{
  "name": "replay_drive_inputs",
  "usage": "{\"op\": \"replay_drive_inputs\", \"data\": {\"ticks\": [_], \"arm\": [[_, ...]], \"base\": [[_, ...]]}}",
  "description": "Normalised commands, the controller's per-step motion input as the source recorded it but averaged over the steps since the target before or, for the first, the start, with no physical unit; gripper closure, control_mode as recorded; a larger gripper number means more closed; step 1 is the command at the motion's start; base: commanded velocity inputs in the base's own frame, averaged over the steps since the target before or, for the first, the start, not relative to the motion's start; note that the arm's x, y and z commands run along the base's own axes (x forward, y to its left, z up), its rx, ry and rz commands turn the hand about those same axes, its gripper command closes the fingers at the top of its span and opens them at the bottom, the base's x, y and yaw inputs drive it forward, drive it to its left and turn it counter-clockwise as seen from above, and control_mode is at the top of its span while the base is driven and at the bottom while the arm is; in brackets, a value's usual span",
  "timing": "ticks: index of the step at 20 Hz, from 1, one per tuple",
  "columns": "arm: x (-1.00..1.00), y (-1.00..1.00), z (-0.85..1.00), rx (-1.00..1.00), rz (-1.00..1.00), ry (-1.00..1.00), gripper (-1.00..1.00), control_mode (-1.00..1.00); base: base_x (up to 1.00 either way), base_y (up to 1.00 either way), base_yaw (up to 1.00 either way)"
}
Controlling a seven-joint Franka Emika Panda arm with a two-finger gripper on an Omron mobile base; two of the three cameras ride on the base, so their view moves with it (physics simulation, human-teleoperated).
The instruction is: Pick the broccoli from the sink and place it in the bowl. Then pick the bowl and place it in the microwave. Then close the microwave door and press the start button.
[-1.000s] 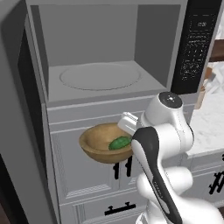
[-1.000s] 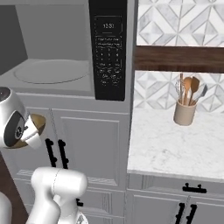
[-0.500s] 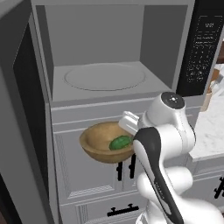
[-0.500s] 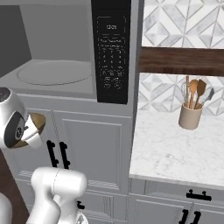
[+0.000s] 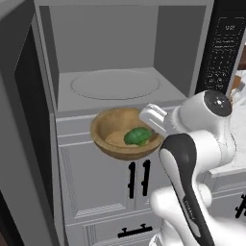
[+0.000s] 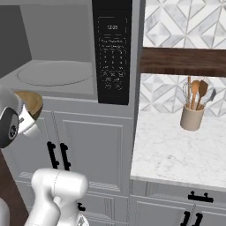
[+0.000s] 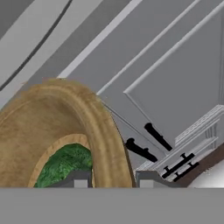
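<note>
The wooden bowl [image 5: 115, 135] hangs in the air just below and in front of the open microwave [image 5: 114, 85], level with its front sill. The dark-green broccoli [image 5: 137, 136] lies inside the bowl. My gripper [image 5: 154, 124] is shut on the bowl's right rim. In the hand view the gripper [image 7: 114, 179] straddles the rim [image 7: 103, 131], one finger inside beside the broccoli [image 7: 65, 164], the other outside. The microwave door [image 5: 24, 120] stands swung open at the left. The black keypad [image 6: 112, 48] is to the right of the cavity. The bowl's edge [image 6: 33, 102] peeks out behind my arm.
Grey cabinet doors with black handles [image 5: 138, 178] sit under the microwave. To the right runs a marble counter [image 6: 176, 150] carrying a beige utensil holder [image 6: 192, 118], under a dark wood shelf [image 6: 183, 62].
The bowl with the broccoli has risen from in front of the cabinet doors to the height of the microwave's sill. Both base views have shifted slightly.
</note>
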Motion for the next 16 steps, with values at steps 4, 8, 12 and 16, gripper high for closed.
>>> {"op": "replay_drive_inputs", "data": {"ticks": [4,8,12,16], "arm": [[0.21,-0.04,0.67,0.0,-0.04,-0.09,1.0,-1.0],[0.42,-0.12,0.55,0.03,-0.05,-0.08,1.0,-1.0],[0.66,-0.14,0.43,0.05,-0.09,-0.07,1.0,-1.0],[0.67,-0.03,0.18,0.04,-0.09,-0.06,1.0,-1.0]], "base": [[0.0,0.0,0.0],[0.0,0.0,0.0],[0.0,0.0,0.0],[0.0,0.0,0.0]]}}
